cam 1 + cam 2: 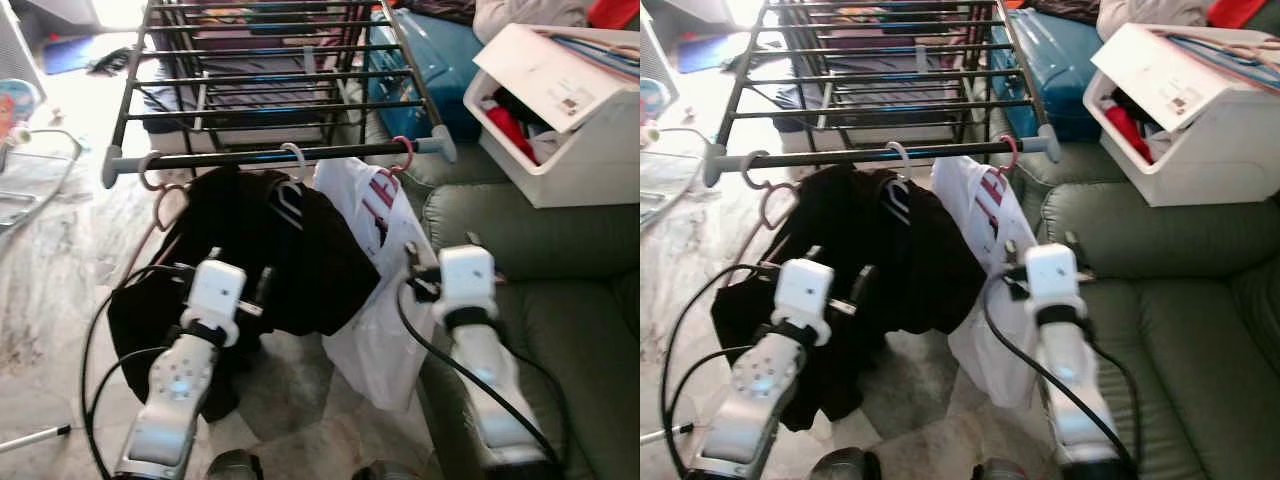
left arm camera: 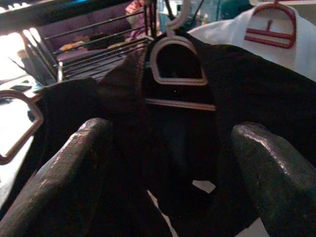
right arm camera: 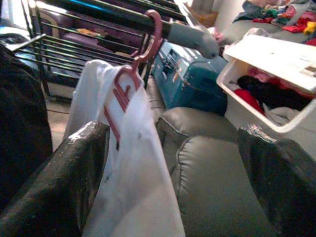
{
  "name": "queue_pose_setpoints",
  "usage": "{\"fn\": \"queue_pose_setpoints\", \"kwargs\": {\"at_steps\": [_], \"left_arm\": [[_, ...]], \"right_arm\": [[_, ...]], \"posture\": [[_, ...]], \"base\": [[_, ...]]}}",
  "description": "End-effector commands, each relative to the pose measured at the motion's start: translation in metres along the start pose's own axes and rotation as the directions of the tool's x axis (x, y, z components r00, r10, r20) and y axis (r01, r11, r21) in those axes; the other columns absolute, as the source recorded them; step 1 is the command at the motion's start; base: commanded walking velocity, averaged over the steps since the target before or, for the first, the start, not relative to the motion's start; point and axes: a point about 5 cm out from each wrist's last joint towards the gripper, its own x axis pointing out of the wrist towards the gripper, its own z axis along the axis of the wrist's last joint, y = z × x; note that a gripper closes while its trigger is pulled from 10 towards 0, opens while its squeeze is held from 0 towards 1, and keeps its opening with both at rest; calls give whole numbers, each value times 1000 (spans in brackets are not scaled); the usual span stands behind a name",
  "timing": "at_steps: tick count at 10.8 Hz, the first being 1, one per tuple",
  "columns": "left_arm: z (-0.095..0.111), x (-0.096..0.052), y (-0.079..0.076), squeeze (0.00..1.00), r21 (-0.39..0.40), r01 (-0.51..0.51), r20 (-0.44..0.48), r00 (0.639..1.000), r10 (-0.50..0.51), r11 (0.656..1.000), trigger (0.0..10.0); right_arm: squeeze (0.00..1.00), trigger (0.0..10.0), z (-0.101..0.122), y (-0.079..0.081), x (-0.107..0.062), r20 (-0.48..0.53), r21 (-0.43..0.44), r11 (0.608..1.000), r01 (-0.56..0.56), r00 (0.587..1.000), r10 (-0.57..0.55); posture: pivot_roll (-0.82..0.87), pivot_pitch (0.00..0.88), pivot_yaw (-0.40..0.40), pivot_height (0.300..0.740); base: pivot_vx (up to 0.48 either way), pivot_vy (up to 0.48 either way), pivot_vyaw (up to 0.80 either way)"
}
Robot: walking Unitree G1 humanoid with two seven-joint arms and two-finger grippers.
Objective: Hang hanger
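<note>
The drying rack (image 1: 270,80) is the largest thing, a dark frame of many parallel bars running left to right, and its front bar (image 1: 280,156) runs the same way just in front of the robot. To the right stands a green sofa (image 1: 530,260), with a white box (image 1: 570,120) of clothes and a blue suitcase (image 1: 440,60) behind it.

Three hangers hook on the front bar, with their hooks pointing up and their bodies hanging down. The left one is a pink empty hanger (image 1: 160,195), near the left end of the bar. The middle one is a white hanger (image 1: 293,160) that carries a black garment (image 1: 270,250); this garment falls down low toward the floor. The right one is a red hanger (image 1: 400,160) that carries a white garment (image 1: 375,290), touching the black one at its side.

The left tool (image 1: 240,270) is just before the black garment, its two fingers (image 2: 74,177) spread apart and grasping nothing. The right tool (image 1: 440,250) is beside the white garment, near the sofa arm, also spread apart with nothing between the fingers (image 3: 74,173).
</note>
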Motion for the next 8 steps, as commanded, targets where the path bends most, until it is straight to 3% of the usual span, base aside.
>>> {"fn": "queue_pose_setpoints", "kwargs": {"at_steps": [1,2,3,4,5,8], "left_arm": [[1,0,2,0,6,-4,-8,1000,4,1000,10000],[3,0,0,0,8,4,-1,1000,-4,1000,10000],[6,2,-3,0,11,17,6,1000,-17,1000,10000],[8,4,-6,0,31,40,11,999,-41,999,10000],[9,6,-6,0,39,47,16,999,-47,998,10000],[10,7,-11,0,31,78,22,997,-78,996,10000]], "right_arm": [[0,10000,-2,0,2,-16,6,1000,-1,1000,1],[0,10000,-3,2,1,-17,69,997,-30,999,31],[0,10000,-4,-2,2,-20,59,998,27,999,-26],[0,10000,-3,9,3,-28,62,993,-96,995,98],[0,10000,1,15,2,-13,149,972,-182,982,186],[0,10000,-4,5,11,-40,50,992,-115,992,117]], "posture": [[-33,48,-30,740],[-30,51,-32,740],[-24,66,-35,740],[-24,68,-38,740],[-27,67,-40,740],[-33,60,-46,740]], "base": [[0,480,0],[0,480,0],[0,480,0],[0,480,0],[0,480,0],[0,480,0]]}}
